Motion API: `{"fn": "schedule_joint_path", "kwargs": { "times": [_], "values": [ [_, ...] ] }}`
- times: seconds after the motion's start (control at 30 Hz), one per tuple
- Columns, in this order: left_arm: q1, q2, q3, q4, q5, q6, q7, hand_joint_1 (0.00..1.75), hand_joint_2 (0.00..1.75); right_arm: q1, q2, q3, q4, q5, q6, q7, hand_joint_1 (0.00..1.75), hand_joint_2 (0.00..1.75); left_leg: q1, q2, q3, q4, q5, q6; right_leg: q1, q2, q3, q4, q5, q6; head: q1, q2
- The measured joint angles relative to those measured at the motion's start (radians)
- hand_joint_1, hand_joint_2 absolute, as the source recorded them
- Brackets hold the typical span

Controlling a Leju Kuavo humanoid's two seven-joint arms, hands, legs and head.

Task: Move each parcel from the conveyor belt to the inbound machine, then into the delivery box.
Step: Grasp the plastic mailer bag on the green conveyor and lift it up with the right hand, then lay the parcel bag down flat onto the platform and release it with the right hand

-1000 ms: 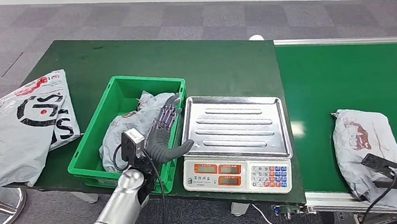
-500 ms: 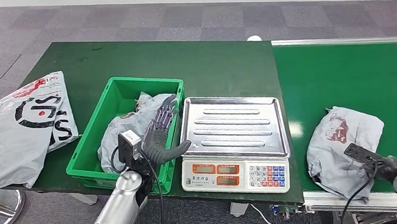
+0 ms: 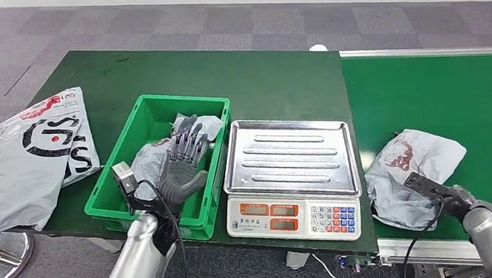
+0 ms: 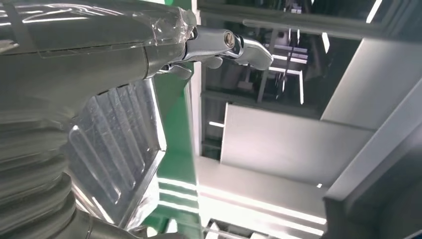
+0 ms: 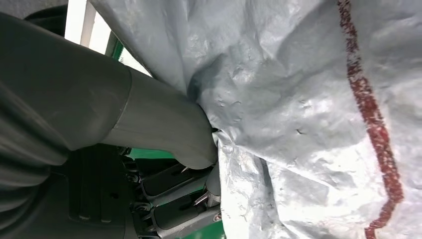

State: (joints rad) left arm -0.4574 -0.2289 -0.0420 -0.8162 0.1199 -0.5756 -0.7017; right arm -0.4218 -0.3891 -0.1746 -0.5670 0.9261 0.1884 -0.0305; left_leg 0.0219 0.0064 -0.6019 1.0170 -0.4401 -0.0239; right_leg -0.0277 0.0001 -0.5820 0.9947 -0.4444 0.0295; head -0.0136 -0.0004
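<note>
While the right hand (image 3: 451,200) grips the parcel (image 3: 412,168) at the belt's (image 3: 441,102) near edge, left hand (image 3: 179,163) spread — scale tray (image 3: 290,156) bare.

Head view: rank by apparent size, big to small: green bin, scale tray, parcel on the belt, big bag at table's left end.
1. Big bag, partly cut off by the frame.
2-3. Green bin and scale tray: too alike to rank.
4. Belt parcel.

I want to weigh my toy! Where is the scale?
In the head view, the scale sits at the table's near right corner, between the green box on its left and the conveyor belt on its right.
</note>
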Motion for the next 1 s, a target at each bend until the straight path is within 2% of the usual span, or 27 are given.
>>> {"fn": "schedule_joint_path", "kwargs": {
  "times": [0.1,0.17,0.27,0.37,0.47,0.57,0.73,1.0],
  "values": [
    [0.004,-0.007,0.032,0.001,-0.026,0.013,0.0,0.0,1.75,-0.007,0.009,0.008,-0.004,-0.03,-0.061,-0.033,1.75,1.75,0.0,-0.002,-0.005,0.0,0.001,0.0,0.0,-0.001,0.001,0.001,0.0,0.0,0.0,0.0],
    [0.009,-0.009,0.046,-0.004,-0.032,0.02,0.0,0.0,1.75,-0.01,0.025,0.007,-0.033,-0.077,-0.172,-0.087,1.75,1.75,-0.001,-0.002,-0.008,-0.001,0.001,0.0,-0.001,-0.001,0.0,0.002,0.0,0.0,0.0,0.0],
    [0.02,-0.012,0.062,-0.014,-0.034,0.021,0.0,0.0,1.75,-0.005,0.06,-0.012,-0.154,-0.179,-0.364,-0.188,1.75,1.75,-0.003,-0.003,-0.002,-0.001,0.003,0.0,-0.003,-0.002,-0.003,0.003,0.0,-0.001,0.0,0.0],
    [0.025,-0.016,0.068,-0.018,-0.037,0.021,0.0,0.0,1.75,0.028,0.09,-0.05,-0.305,-0.26,-0.451,-0.26,1.75,1.75,-0.003,-0.01,-0.001,-0.001,0.006,0.0,-0.003,-0.009,-0.002,0.003,-0.001,0.0,0.0,0.0],
    [0.027,-0.018,0.069,-0.019,-0.035,0.015,0.0,0.0,1.75,0.081,0.121,-0.093,-0.462,-0.319,-0.515,-0.334,1.75,1.75,-0.003,-0.015,-0.002,-0.002,0.006,0.0,-0.003,-0.015,-0.001,0.004,-0.002,0.0,0.0,0.0],
    [0.026,-0.018,0.07,-0.018,-0.032,0.009,0.0,0.0,1.75,0.118,0.145,-0.135,-0.581,-0.343,-0.545,-0.368,1.75,1.75,-0.003,-0.016,-0.002,-0.002,0.005,-0.001,-0.003,-0.015,-0.001,0.003,-0.003,0.0,0.0,0.0],
    [0.026,-0.018,0.072,-0.015,-0.028,0.003,0.0,0.0,1.75,0.155,0.167,-0.17,-0.683,-0.359,-0.563,-0.388,1.75,1.75,-0.003,-0.015,-0.002,-0.002,0.005,0.0,-0.003,-0.015,-0.001,0.003,-0.003,-0.001,0.0,0.0],
    [0.018,-0.026,0.077,-0.002,-0.034,-0.001,0.0,0.0,1.75,0.222,0.21,-0.23,-0.905,-0.495,-0.67,-0.536,1.75,1.75,-0.003,-0.016,-0.002,-0.002,0.005,0.0,-0.004,-0.016,-0.001,0.003,-0.004,0.0,0.0,0.0]
  ]
}}
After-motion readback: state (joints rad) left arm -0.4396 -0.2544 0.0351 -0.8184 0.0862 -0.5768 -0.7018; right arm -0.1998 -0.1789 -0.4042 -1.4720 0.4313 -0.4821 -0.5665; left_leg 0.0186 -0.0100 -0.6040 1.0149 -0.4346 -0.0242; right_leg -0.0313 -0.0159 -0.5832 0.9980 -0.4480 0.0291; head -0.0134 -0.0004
